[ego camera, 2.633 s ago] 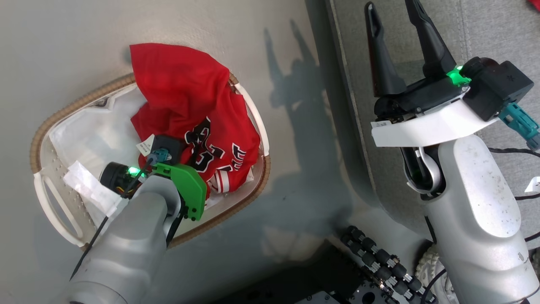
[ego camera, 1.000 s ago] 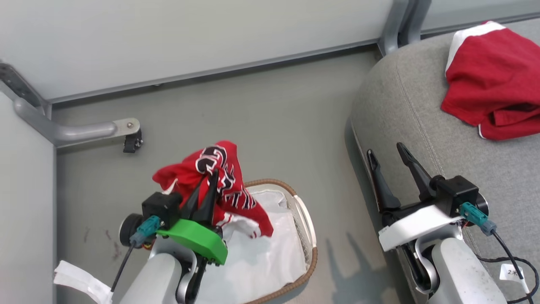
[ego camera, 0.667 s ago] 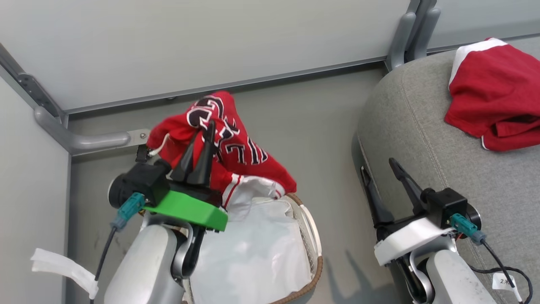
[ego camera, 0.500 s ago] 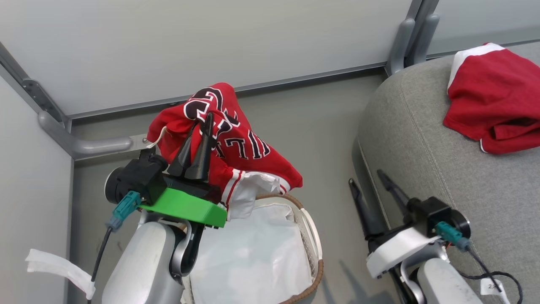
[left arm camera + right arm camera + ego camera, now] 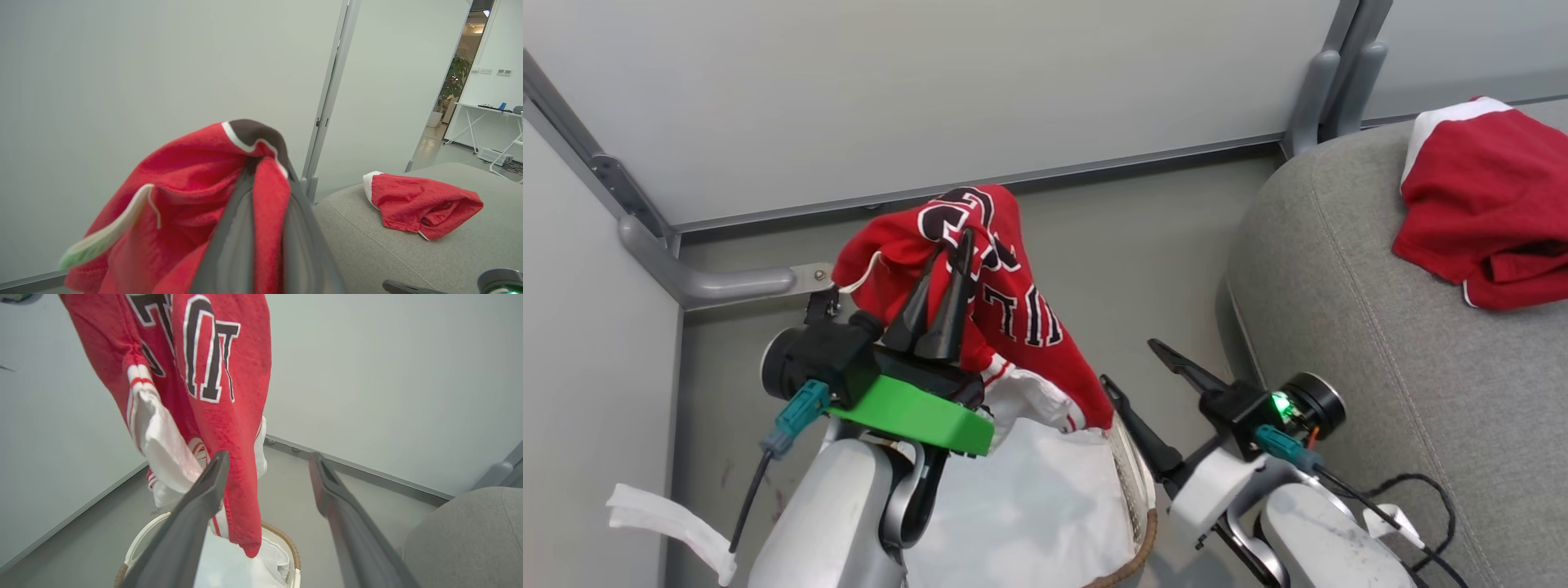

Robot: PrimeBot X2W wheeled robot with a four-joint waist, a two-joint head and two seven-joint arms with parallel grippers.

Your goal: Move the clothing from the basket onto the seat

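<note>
1. Grey floor (image 5: 1143,245) and pale wall panels (image 5: 931,82) are framing the work. The seat (image 5: 1339,327) is lying at 3 o'clock from the basket (image 5: 1134,469).
2. The left claw (image 5: 956,242) is clamping a fold of the jersey (image 5: 1021,318), which is hanging above the basket with its hem dangling low over the liner (image 5: 1029,506).
3. The right claw (image 5: 1131,363) is standing apart and empty, at 4 o'clock from the left claw.
4. Lifting until the hem is clearing the basket's edge looks wise before swinging toward 3 o'clock.
5. Aiming for bare seat at 7 o'clock of the other garment (image 5: 1486,212), already on the seat, should be avoiding a heap. Opening is best done only once the cloth is resting down.
</note>
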